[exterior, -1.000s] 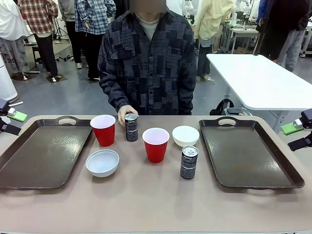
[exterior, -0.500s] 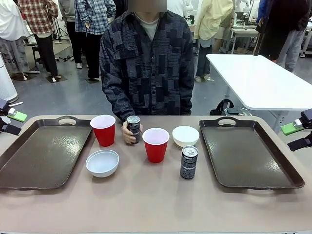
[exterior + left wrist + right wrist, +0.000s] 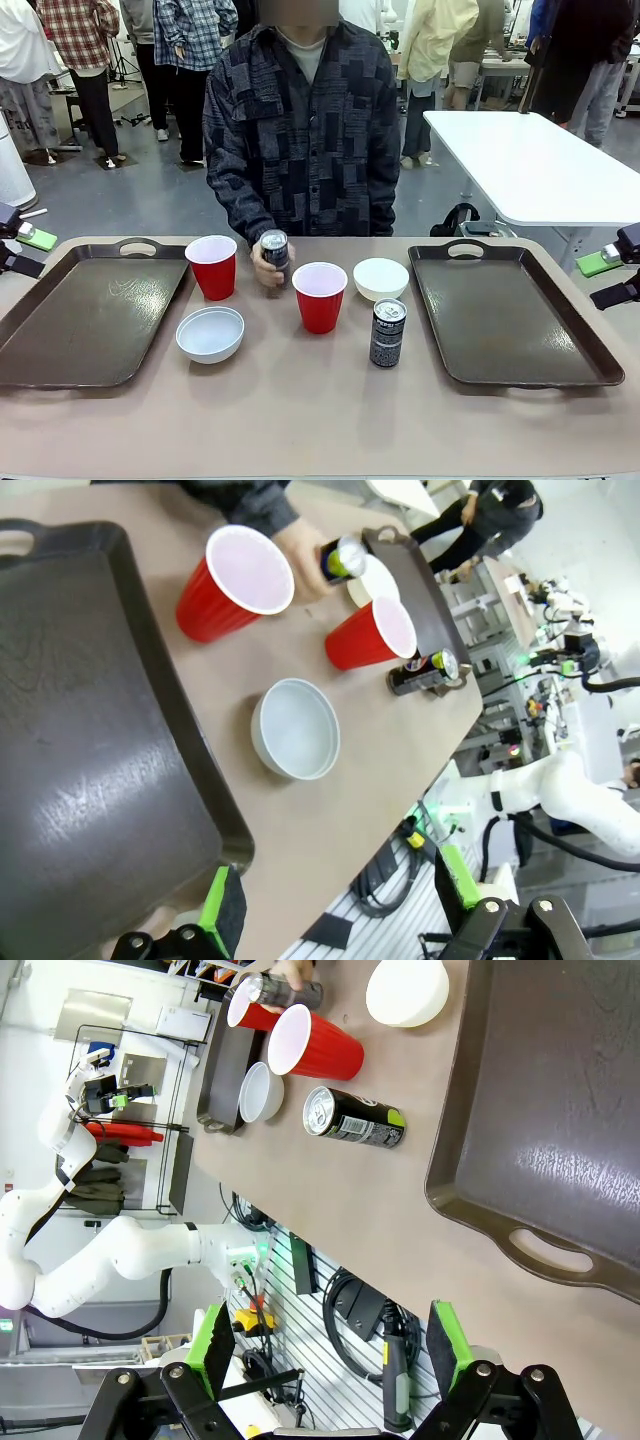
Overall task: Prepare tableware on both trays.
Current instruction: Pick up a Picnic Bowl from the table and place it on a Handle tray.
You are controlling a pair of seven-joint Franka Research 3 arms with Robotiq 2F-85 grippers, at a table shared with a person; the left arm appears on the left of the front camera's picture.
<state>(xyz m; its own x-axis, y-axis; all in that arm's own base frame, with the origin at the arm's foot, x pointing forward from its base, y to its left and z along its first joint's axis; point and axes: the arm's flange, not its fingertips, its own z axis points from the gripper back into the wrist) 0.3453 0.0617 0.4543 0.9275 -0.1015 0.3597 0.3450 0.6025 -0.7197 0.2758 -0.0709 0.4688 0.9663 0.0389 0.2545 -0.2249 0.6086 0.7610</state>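
Two dark brown trays lie on the table, one at the left [image 3: 95,320] and one at the right [image 3: 510,320]. Between them stand a red cup [image 3: 213,266], a second red cup [image 3: 319,296], a near white bowl [image 3: 210,333], a far white bowl [image 3: 381,278] and a black can [image 3: 387,332]. A person's hand [image 3: 262,270] grips a second can [image 3: 274,250], slightly raised between the cups. My left gripper [image 3: 28,252] hangs open beyond the left tray's outer edge. My right gripper [image 3: 605,280] is open past the right tray. Both wrist views show wide, empty jaws [image 3: 335,900] [image 3: 328,1350].
The person stands at the table's far side, in the middle. A white table [image 3: 530,160] stands behind at the right, and other people move in the background. The table's front strip [image 3: 320,420] is bare.
The person's hand has closed around the far can and lifted it a little, tilting it towards me. Neither arm has moved.
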